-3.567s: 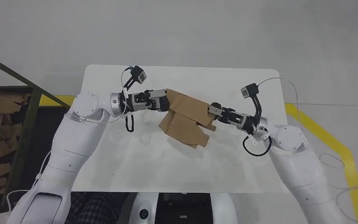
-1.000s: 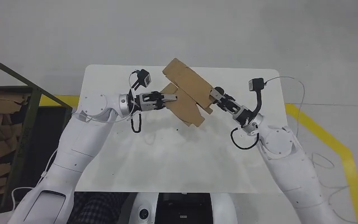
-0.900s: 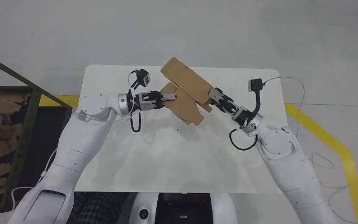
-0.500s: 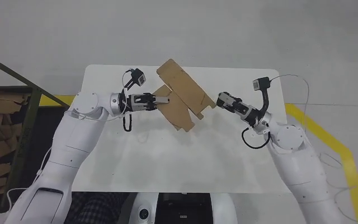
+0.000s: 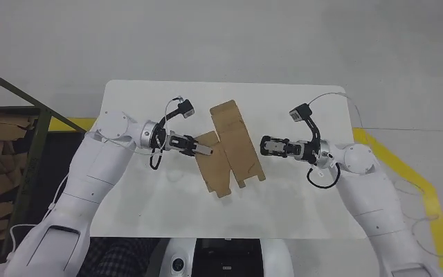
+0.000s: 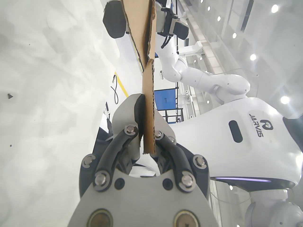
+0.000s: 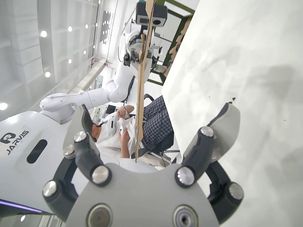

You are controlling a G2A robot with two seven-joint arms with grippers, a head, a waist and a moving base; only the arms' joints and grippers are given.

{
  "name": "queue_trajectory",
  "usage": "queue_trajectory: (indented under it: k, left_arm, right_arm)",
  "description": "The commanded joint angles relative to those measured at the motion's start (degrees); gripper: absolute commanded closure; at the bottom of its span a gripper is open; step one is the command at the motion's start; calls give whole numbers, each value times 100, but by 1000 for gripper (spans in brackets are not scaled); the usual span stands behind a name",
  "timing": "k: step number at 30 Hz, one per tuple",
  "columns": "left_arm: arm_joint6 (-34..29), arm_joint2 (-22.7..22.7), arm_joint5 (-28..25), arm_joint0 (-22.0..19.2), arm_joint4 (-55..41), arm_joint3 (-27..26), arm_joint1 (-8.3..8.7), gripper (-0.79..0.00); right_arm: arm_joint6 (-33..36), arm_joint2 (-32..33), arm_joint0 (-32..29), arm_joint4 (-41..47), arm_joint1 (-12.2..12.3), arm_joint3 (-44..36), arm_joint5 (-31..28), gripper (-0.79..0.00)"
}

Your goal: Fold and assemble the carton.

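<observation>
I find my left gripper clenched on the flat brown corrugated-cardboard carton at one flap. My right gripper is spread wide, gripping nothing.

**Carton ends and faces out of sight**

In the left wrist view the carton runs off the frame's edge, so its far end is lost. In the right wrist view the carton stands edge-on, its faces untellable. At the top view's far left, the cardboard pile is cropped.

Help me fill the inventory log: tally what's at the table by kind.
carton: 1
grippers: 2 (left gripper shut on the carton, right gripper open)
table: 1
Total: 4
</observation>
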Motion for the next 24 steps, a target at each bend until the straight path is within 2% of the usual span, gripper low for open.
queue_trajectory:
  k: [1,7,9,11,14,17,20,21,23,24]
  left_arm:
    - [-29,123,0,-55,121,-53,-8,0]
    - [-29,424,-42,-176,385,-150,3,0]
    - [-29,482,-42,-207,387,-148,8,0]
    - [-29,540,-41,-236,384,-139,12,0]
    - [-29,624,-41,-269,368,-137,21,0]
    - [-29,679,-41,-292,343,-130,34,0]
    - [-29,714,-33,-305,286,-102,48,0]
    - [-29,722,-31,-308,265,-96,53,-46]
    - [-29,736,-9,-307,188,-81,62,-366]
    - [-29,732,-1,-308,153,-69,66,-785]
  right_arm:
    - [125,-113,67,34,-16,31,11,-785]
    - [372,-378,243,74,-58,116,-10,-785]
    - [437,-456,276,58,-69,137,-27,-625]
    - [446,-515,298,21,-77,162,-47,-382]
    - [402,-570,315,-43,-84,218,-81,-274]
    - [379,-609,327,-130,-83,239,-105,-18]
    - [392,-630,341,-153,-80,243,-111,0]
    - [405,-636,346,-155,-79,244,-112,0]
    - [410,-639,351,-128,-76,259,-111,0]
    - [407,-635,350,-92,-75,263,-113,0]
